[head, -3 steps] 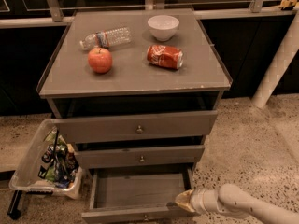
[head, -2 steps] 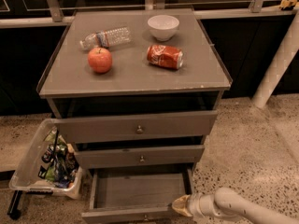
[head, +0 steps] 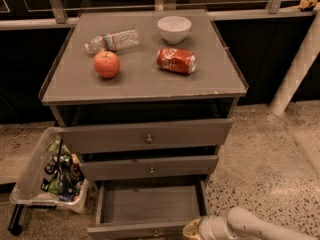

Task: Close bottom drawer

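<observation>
The bottom drawer (head: 150,204) is the lowest of three grey-brown drawers and stands pulled far out, empty inside, with its slim front panel (head: 135,230) at the lower edge of the view. My gripper (head: 192,229) is at the right end of that front panel, low in the view, on a white arm (head: 250,226) coming in from the lower right. The middle drawer (head: 150,167) and top drawer (head: 147,135) above are each slightly out.
On the cabinet top (head: 145,84) lie an apple (head: 106,64), a plastic bottle (head: 112,40), a white bowl (head: 174,29) and a red can (head: 176,60). A clear bin of items (head: 47,176) stands on the floor at the left. A white post (head: 297,66) stands at the right.
My gripper and arm have moved left and down, from beside the drawer's right side to the right end of its front panel. The drawer looks unmoved.
</observation>
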Robot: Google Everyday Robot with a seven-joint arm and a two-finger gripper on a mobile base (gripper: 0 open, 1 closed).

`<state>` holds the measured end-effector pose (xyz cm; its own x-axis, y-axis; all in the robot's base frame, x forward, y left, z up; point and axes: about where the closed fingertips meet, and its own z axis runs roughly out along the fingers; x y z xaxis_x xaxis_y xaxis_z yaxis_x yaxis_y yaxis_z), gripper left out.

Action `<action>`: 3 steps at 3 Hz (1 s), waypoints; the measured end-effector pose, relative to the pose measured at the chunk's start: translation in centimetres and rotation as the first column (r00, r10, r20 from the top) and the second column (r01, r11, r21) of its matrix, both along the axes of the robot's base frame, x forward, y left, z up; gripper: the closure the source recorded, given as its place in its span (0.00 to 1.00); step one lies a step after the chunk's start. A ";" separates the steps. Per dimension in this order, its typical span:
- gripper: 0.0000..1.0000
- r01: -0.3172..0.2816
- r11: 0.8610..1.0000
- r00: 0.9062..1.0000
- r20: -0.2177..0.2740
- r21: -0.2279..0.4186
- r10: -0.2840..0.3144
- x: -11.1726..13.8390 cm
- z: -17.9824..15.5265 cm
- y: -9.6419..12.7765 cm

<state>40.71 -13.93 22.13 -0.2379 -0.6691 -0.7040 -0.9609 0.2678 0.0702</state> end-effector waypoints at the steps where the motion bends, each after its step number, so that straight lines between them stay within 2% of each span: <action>1: 1.00 -0.004 1.000 1.000 0.002 -0.029 0.004 -0.6 -2.1 -0.1; 3: 1.00 0.058 0.993 0.998 -0.016 -0.102 -0.060 0.7 -7.9 -0.5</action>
<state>41.37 -14.40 14.18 -0.2915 -0.7210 -0.6286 -0.9420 0.3306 0.0576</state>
